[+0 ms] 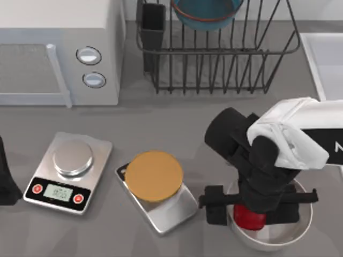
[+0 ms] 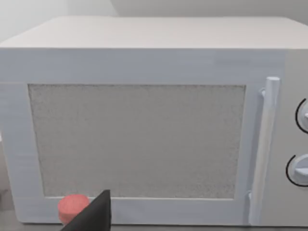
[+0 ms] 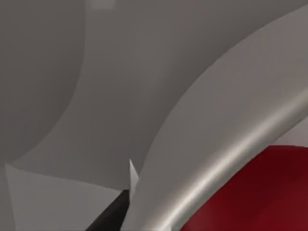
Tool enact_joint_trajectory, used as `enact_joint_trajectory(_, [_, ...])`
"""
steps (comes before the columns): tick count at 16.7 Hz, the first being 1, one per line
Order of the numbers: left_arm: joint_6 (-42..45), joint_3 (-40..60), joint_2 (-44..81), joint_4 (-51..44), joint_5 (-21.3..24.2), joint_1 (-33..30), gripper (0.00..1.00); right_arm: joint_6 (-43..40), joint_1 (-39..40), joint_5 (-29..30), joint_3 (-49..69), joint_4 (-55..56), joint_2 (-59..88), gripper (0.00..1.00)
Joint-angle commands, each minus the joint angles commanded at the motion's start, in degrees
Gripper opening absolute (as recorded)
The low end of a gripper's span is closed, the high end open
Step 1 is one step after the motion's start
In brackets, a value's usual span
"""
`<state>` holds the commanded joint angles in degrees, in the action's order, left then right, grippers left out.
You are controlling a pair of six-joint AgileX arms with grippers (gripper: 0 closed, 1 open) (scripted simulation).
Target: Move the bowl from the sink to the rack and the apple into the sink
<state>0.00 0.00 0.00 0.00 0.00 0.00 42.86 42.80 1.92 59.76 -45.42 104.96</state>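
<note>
The teal-blue bowl with its reddish rim sits in the black wire rack at the back. A pale edge of the sink lies at the far right. The red apple rests inside a larger white bowl near the front right. My right gripper hangs directly over the apple, open, with a finger on each side of it. In the right wrist view the apple lies close behind the white bowl's rim. My left gripper is parked at the table's left edge.
A white microwave fills the back left. A silver kitchen scale stands front left. Beside it, a second scale carries an orange-brown disc. A small red round thing stands before the microwave door.
</note>
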Motion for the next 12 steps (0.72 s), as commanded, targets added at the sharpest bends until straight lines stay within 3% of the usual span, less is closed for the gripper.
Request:
enact_joint_trajectory(8, [0.0,0.0,0.0,0.0,0.0,0.0,1.0,-0.29,-0.03,-0.08,12.31,-19.65,-6.52,0.0])
enact_joint_trajectory(12, [0.0,0.0,0.0,0.0,0.0,0.0,1.0,-0.43,-0.16,-0.05,13.92,-21.72,-7.73,0.0])
